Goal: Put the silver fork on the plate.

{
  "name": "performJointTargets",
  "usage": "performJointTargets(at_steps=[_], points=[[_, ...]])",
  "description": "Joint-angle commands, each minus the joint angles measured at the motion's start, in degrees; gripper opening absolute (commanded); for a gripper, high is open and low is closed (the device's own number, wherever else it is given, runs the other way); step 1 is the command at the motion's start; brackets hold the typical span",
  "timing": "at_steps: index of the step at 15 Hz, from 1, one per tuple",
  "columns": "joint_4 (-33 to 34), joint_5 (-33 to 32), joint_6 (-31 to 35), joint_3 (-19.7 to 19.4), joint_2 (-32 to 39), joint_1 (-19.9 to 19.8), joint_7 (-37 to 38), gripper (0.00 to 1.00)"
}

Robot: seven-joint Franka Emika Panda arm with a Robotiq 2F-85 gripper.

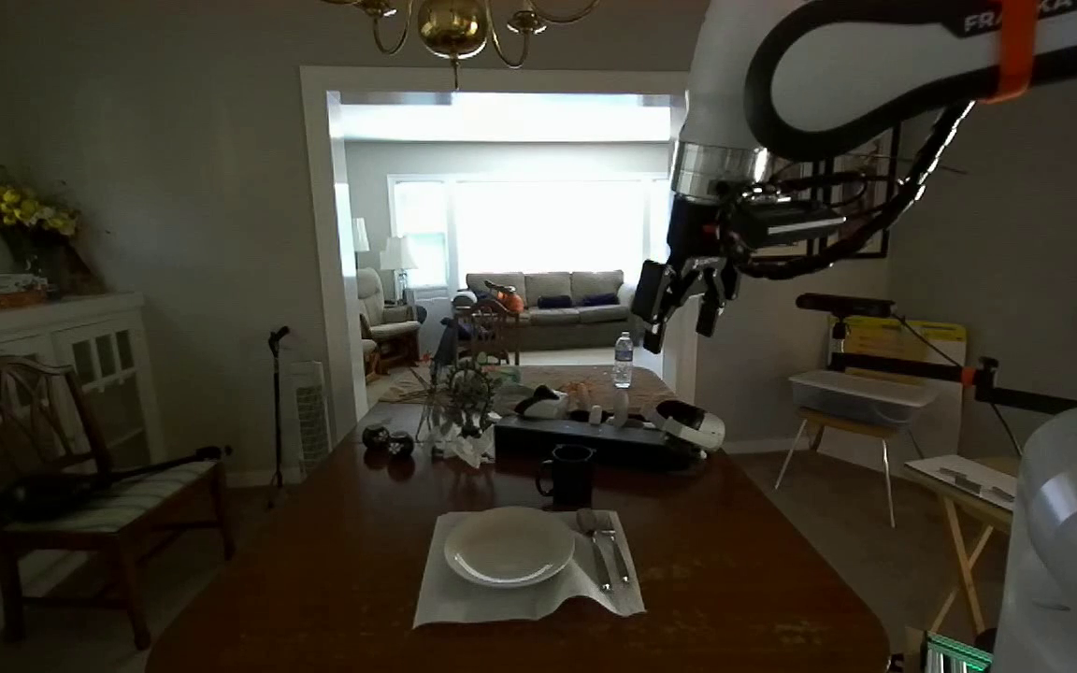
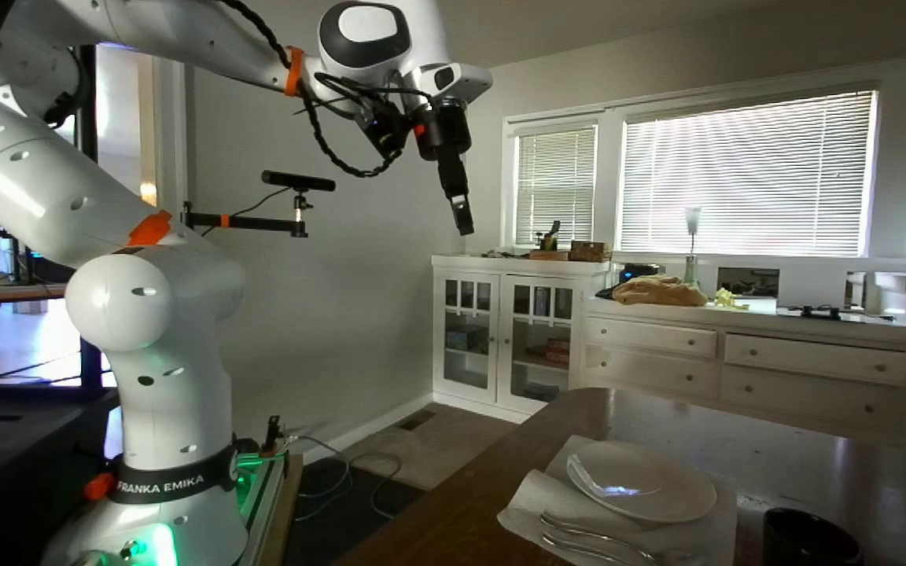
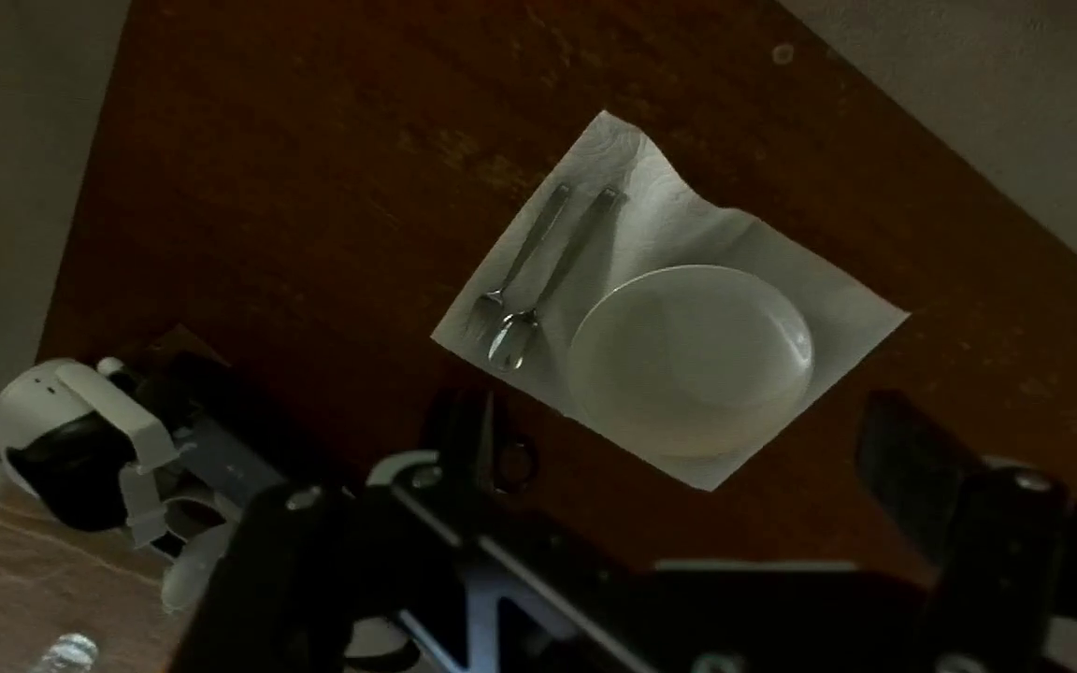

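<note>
The silver fork (image 1: 617, 553) lies on the pale placemat (image 1: 464, 606), on the outer side of a silver spoon (image 1: 598, 553). In the wrist view the fork (image 3: 536, 238) is left of the spoon (image 3: 574, 257), tines toward the gripper side. The round white plate (image 1: 509, 551) rests on the placemat beside the spoon, with nothing on it. It also shows in the wrist view (image 3: 693, 355) and in an exterior view (image 2: 650, 483). My gripper (image 1: 682, 322) hangs high above the table, apart from all objects. In the wrist view its fingers (image 3: 679, 439) are wide apart with nothing between.
A black mug (image 1: 568, 475) stands behind the placemat; the left finger partly hides it in the wrist view. Farther back are a black box (image 1: 585, 443), a white headset (image 1: 691, 426), a water bottle (image 1: 624, 360) and a glass vase with stems (image 1: 469, 397).
</note>
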Motion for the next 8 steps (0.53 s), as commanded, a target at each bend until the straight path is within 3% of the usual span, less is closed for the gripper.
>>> performJointTargets(at_steps=[1, 6, 8], points=[[-2.23, 0.36, 3.81, -3.38, 3.37, -5.00, 4.12, 1.00], [-7.29, -0.51, 13.81, -4.90, 10.64, -12.91, 12.30, 1.00], [-8.71, -0.50, 17.87, -4.50, 14.76, -14.40, 14.82, 1.00]])
